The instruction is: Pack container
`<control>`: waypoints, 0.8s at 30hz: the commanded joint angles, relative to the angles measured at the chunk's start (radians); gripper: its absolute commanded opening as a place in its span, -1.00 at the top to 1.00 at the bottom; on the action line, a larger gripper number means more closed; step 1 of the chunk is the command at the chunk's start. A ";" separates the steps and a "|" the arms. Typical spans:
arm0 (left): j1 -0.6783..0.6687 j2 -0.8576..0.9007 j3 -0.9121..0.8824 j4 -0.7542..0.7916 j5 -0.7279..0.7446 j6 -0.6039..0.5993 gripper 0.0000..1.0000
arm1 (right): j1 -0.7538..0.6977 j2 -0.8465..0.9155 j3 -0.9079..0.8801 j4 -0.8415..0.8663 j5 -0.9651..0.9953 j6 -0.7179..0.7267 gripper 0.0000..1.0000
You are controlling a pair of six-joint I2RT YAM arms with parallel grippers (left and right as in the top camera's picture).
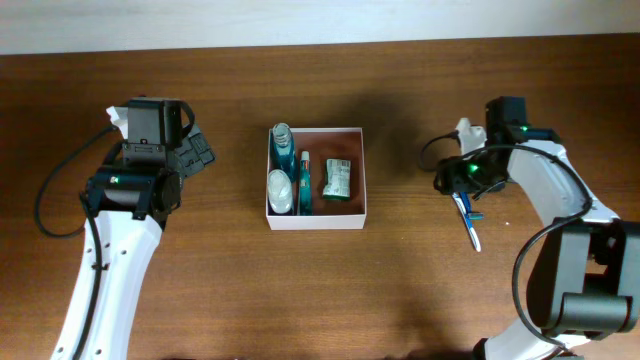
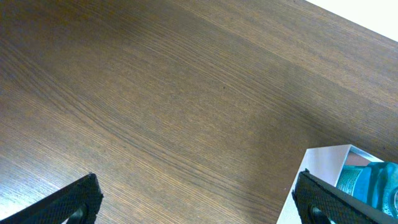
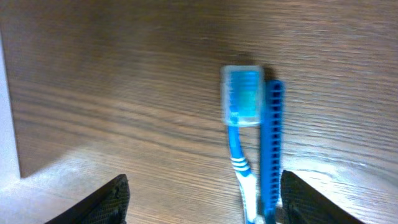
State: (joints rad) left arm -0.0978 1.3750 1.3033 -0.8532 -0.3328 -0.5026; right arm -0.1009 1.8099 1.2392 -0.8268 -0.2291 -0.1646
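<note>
The container (image 1: 315, 221) is a small white-walled box with a reddish-brown inside at the table's middle. It holds a clear teal bottle (image 1: 282, 140), a white bottle (image 1: 279, 190), a slim teal tube (image 1: 304, 180) and a green packet (image 1: 337, 178). My left gripper (image 1: 198, 152) is open and empty to the left of it; the left wrist view shows the jaws (image 2: 199, 202) over bare wood and the container's corner (image 2: 323, 165). My right gripper (image 1: 457, 182) is open, and between its jaws (image 3: 202, 202), near the right finger, lie a blue toothbrush with a capped head (image 3: 241, 124) and a blue razor (image 3: 272, 143).
The toothbrush and razor lie side by side on the wood to the right of the container (image 1: 469, 222). A strip of the container's white wall shows at the left edge of the right wrist view (image 3: 6, 124). The table's far edge meets a pale wall.
</note>
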 commanded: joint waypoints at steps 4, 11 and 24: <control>0.003 0.005 0.008 -0.001 0.000 -0.005 -0.99 | 0.062 -0.019 0.009 -0.005 0.017 -0.067 -0.30; 0.003 0.005 0.008 -0.001 0.000 -0.005 -0.99 | 0.061 -0.018 -0.014 -0.006 0.065 -0.068 -0.25; 0.003 0.005 0.008 -0.001 0.000 -0.005 -0.99 | 0.061 0.008 -0.110 0.099 0.111 -0.068 -0.08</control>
State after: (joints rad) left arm -0.0978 1.3750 1.3033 -0.8532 -0.3328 -0.5026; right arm -0.0391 1.8099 1.1496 -0.7433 -0.1486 -0.2222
